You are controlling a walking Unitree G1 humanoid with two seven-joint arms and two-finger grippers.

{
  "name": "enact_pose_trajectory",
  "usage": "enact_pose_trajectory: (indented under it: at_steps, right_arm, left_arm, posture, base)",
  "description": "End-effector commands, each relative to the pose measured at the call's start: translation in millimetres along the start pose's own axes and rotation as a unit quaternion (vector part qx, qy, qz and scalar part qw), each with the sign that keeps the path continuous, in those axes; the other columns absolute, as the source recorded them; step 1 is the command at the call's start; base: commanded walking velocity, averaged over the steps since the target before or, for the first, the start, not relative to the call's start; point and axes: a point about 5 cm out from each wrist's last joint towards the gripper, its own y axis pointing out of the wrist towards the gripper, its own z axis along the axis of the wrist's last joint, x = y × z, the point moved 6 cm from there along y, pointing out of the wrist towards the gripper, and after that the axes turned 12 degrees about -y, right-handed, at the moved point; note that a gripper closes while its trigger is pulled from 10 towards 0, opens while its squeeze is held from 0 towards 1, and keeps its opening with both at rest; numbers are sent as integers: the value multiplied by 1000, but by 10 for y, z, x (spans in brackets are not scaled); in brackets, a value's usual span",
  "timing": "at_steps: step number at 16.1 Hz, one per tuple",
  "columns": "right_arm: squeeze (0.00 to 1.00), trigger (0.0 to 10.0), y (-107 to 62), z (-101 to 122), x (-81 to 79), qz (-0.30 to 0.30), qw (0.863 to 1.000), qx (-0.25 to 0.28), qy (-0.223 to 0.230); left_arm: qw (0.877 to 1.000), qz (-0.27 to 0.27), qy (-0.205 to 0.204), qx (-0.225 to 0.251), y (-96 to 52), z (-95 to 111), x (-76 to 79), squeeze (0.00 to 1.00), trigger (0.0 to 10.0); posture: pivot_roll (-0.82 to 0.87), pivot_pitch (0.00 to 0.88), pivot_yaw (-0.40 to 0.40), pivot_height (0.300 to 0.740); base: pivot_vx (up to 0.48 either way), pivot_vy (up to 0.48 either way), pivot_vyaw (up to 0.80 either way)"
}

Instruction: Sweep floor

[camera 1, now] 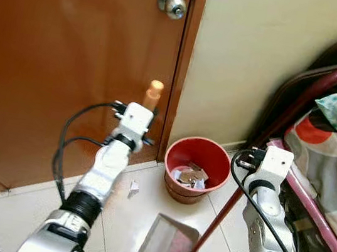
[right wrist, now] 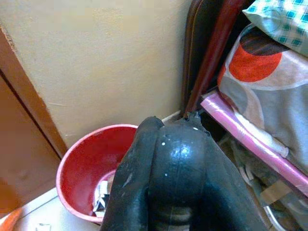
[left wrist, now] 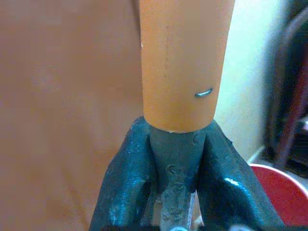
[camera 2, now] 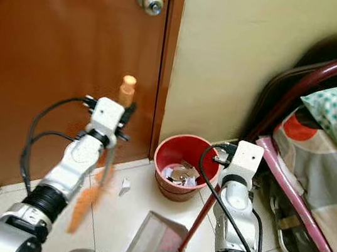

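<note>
Orange broom handle (camera 1: 153, 93) rises above the left gripper (camera 1: 133, 116) by the door, with the red bucket (camera 1: 197, 168) between both arms; the left wrist view shows fingers (left wrist: 122, 185) clamped on it, while the right gripper (right wrist: 168, 178) looks pressed shut to the right of that bucket.

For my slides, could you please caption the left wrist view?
Left gripper clamped on orange broom handle, brown door behind.
</note>
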Motion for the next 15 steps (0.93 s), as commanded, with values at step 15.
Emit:
enact_pose_trajectory:
  at_steps: [15]
  right_arm:
    - [0,10000,345,383,-473,33,983,64,-170]
  left_arm:
    - [977,-111,-167,-75,-778,-131,-10,0,10000]
  posture:
    - [60,144,-47,740]
  base:
    - [0,0,0]
